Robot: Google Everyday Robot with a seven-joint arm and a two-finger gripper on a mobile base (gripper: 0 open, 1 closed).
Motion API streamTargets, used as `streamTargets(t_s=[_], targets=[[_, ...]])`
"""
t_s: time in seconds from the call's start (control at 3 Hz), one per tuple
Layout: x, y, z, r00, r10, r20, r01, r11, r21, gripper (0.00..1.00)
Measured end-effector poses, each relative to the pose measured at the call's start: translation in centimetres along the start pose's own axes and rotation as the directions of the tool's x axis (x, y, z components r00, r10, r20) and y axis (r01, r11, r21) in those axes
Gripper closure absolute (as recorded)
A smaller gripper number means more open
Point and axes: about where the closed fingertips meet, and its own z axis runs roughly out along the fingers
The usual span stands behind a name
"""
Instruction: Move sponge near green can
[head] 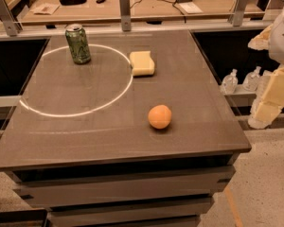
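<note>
Green can (78, 44) stands upright at the far left of the table (194, 108), inside a white ring (131, 77). The sponge (142, 63) lies flat to its right, just at the ring's edge, with a clear gap between the two. Right of that and nearer to me sits the orange (159, 116), on its own. My gripper (267, 103) hangs off the table's right side, well apart from everything, and it is wide open. My worries, as I judge them: the can is tall and light, so a sponge pushed too far left, or an arm swinging past, could knock it over. The sponge is soft, so a pinch near one corner may let it fold and slip out. The orange lies close to my likely path from the right, and a brush could send it rolling towards the near edge. Count: one can, one sponge, one orange, one ring, one gripper.
</note>
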Motion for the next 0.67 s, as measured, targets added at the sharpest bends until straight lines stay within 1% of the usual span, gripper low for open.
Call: streamTargets(t_s=[0.33,0.67], targets=[[0.0,0.0,0.0,1.0,0.0,0.0,0.0,1.0,0.0,0.0],[-0.16,-0.13,-0.19,1.0,-0.021,0.013,0.021,0.9998,0.005,0.0]])
